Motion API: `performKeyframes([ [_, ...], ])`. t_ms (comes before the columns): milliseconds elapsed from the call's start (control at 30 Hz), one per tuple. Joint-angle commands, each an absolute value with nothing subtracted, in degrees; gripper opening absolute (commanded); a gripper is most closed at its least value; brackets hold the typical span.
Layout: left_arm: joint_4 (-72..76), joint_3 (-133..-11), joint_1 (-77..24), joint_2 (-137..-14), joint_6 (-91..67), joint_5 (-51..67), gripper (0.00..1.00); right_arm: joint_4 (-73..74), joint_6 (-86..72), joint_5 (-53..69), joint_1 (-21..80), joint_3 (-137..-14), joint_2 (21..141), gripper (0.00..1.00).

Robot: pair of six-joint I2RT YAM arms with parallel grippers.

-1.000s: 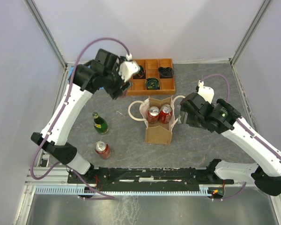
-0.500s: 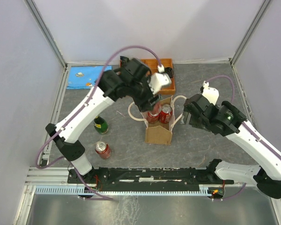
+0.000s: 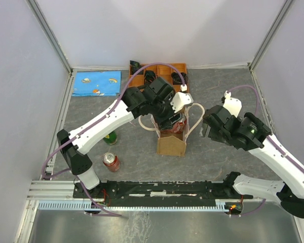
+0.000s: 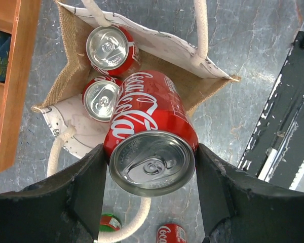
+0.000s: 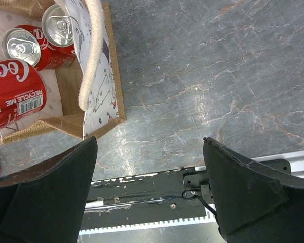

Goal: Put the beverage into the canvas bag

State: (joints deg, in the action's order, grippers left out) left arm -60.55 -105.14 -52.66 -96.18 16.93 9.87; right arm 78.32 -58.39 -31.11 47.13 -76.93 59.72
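Note:
The tan canvas bag (image 3: 171, 144) stands open in the middle of the table, with cream rope handles. Two red cola cans (image 4: 110, 48) (image 4: 102, 98) stand upright inside it. My left gripper (image 3: 171, 117) is right above the bag's mouth. In the left wrist view the gripper (image 4: 151, 172) is shut on a third red cola can (image 4: 152, 126), which hangs over the bag's free part. My right gripper (image 3: 209, 126) is open and empty, just right of the bag. In the right wrist view (image 5: 149, 192) the bag (image 5: 99, 101) and the held can (image 5: 12, 86) show at the left.
An orange compartmented tray (image 3: 162, 76) with dark items stands behind the bag. A green bottle (image 3: 110, 136) and a red can (image 3: 111, 161) are on the table at the left. A blue patterned sheet (image 3: 96, 83) lies at the back left. A black rail (image 3: 157, 188) runs along the front edge.
My left arm has swung right and forward from beside the orange tray to above the bag. My right arm has drawn back slightly to the right.

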Motion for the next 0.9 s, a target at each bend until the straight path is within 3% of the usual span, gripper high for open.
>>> performKeyframes([
  [0, -51.7, -104.2, -53.4, -95.9, 14.6, 8.5, 0.03, 78.9, -59.6, -33.2, 47.1, -76.1, 58.2, 0.93],
  [467, -44.7, -88.5, -53.3, -93.8, 17.0, 2.9, 0.03, 79.2, -59.9, -33.1, 47.1, -75.8, 57.6, 0.93],
  [867, -40.8, -83.6, -53.3, -94.2, 16.4, 1.3, 0.03, 79.3, -59.7, -33.0, 47.1, -76.2, 58.1, 0.93],
])
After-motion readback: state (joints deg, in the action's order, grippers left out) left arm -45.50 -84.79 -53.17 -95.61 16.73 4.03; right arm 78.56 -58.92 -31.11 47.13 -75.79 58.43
